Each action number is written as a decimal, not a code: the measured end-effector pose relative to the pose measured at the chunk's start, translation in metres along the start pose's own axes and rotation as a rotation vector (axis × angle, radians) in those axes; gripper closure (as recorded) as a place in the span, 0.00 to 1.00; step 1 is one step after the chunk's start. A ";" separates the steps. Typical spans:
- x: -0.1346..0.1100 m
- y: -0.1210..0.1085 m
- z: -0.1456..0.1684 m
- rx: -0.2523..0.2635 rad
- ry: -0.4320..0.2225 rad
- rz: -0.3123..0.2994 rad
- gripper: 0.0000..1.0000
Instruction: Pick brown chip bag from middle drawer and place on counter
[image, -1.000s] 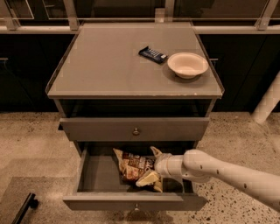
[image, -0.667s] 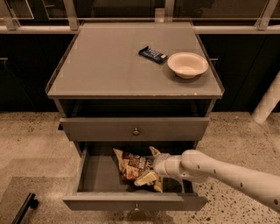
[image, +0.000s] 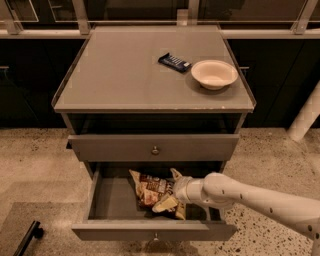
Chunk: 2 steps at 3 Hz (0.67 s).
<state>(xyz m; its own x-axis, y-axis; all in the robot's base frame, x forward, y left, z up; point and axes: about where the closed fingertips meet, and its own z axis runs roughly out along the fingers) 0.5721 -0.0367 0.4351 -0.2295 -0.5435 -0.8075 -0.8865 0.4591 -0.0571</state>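
Note:
The brown chip bag (image: 152, 191) lies crinkled in the open middle drawer (image: 150, 231), near its centre. My gripper (image: 176, 192), at the end of the white arm that comes in from the lower right, is down inside the drawer against the bag's right edge. Its open fingers show over the bag. The grey counter (image: 125, 75) is the cabinet's flat top above.
A cream bowl (image: 214, 74) and a small dark-blue bar wrapper (image: 174, 62) sit at the counter's back right. The upper drawer front (image: 155, 148) stands slightly out above the open drawer. A white post (image: 305, 117) stands at the right, and a black object (image: 27, 239) lies on the floor at the lower left.
The arm has shifted slightly left, further onto the bag. The bag has barely moved.

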 end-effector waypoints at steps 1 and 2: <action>0.012 0.001 0.002 0.010 0.022 0.021 0.00; 0.024 0.003 0.006 0.010 0.046 0.039 0.00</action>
<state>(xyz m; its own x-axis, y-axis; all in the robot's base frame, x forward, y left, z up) 0.5661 -0.0445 0.4121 -0.2824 -0.5565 -0.7814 -0.8725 0.4875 -0.0318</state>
